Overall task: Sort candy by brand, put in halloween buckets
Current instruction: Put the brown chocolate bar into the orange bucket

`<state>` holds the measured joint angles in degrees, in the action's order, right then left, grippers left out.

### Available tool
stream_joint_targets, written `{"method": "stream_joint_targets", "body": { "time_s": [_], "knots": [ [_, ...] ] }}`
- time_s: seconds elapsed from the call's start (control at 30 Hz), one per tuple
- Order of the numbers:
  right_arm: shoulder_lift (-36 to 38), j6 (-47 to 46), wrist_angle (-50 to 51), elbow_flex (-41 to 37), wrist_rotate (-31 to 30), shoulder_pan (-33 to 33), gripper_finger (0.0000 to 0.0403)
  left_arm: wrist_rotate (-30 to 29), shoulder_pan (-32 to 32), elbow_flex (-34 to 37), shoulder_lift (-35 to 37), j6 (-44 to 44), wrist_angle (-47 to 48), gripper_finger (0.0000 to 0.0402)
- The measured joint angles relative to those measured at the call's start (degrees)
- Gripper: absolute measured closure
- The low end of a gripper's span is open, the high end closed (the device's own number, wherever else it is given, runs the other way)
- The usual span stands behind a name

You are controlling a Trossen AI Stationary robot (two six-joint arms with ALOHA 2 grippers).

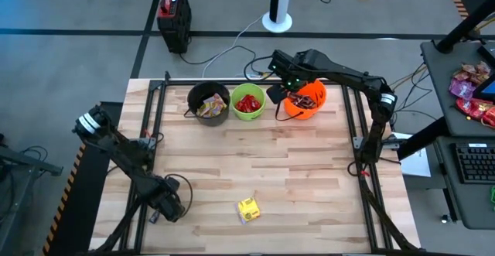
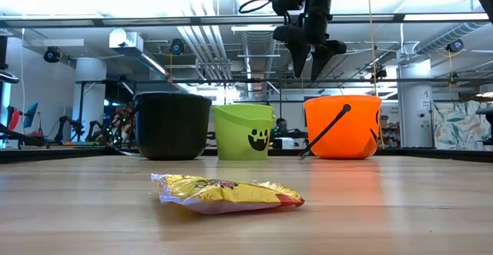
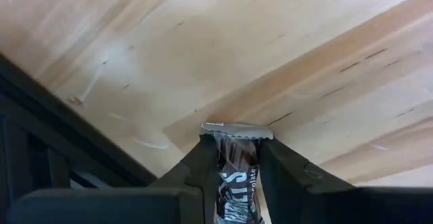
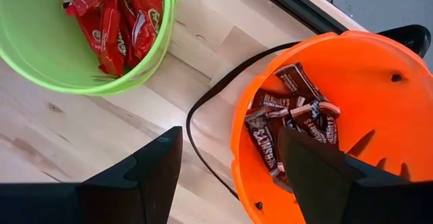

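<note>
Brown-wrapped choc bar (image 3: 237, 183) is sitting pinched between the left claw's (image 1: 160, 207) fingers (image 3: 201, 166) at lower left of the high view, claw narrowed onto it just above the bench (image 1: 309, 179). One yellow packet (image 1: 247, 209) is lying alone at bottom centre of the bench, near that claw. Along the top edge, three buckets are standing in a row: black bucket (image 1: 208, 103) w/ mixed yellow wrappers, green bucket (image 1: 248, 102) w/ red bars (image 4: 115, 21), orange bucket (image 1: 306, 100) w/ brown bars (image 4: 284, 122). Right claw (image 4: 230, 163) is hanging wide and empty over the gap between green and orange buckets. Step in hand looks like the pick-up of a brown bar; next move prob. calls for lifting it clear and carrying it across to the orange bucket, w/ the right arm needing to give room.
</note>
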<state>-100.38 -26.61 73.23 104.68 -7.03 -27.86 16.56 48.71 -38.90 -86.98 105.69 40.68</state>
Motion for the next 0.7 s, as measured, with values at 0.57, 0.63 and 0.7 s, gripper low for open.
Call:
{"method": "stream_joint_targets", "body": {
  "time_s": [0.57, 0.63, 0.7],
  "knots": [
    [0.59, 2.03, -0.27, 0.0, 1.99, 4.26, 0.0165, -37.89, 0.11, -13.61, 6.96, -11.49, 8.62, 0.0328],
    [0.78, 3.34, -0.26, 0.0, 3.06, 6.15, 0.0165, -47.58, 0.13, -15.87, 10.02, -15.17, 8.69, 0.0328],
    [1.24, 4.69, -0.59, -0.05, 3.08, 8.56, 0.0165, -59.68, 0.22, -18.17, 13.31, -21.0, 8.47, 0.0327]
  ]
}}
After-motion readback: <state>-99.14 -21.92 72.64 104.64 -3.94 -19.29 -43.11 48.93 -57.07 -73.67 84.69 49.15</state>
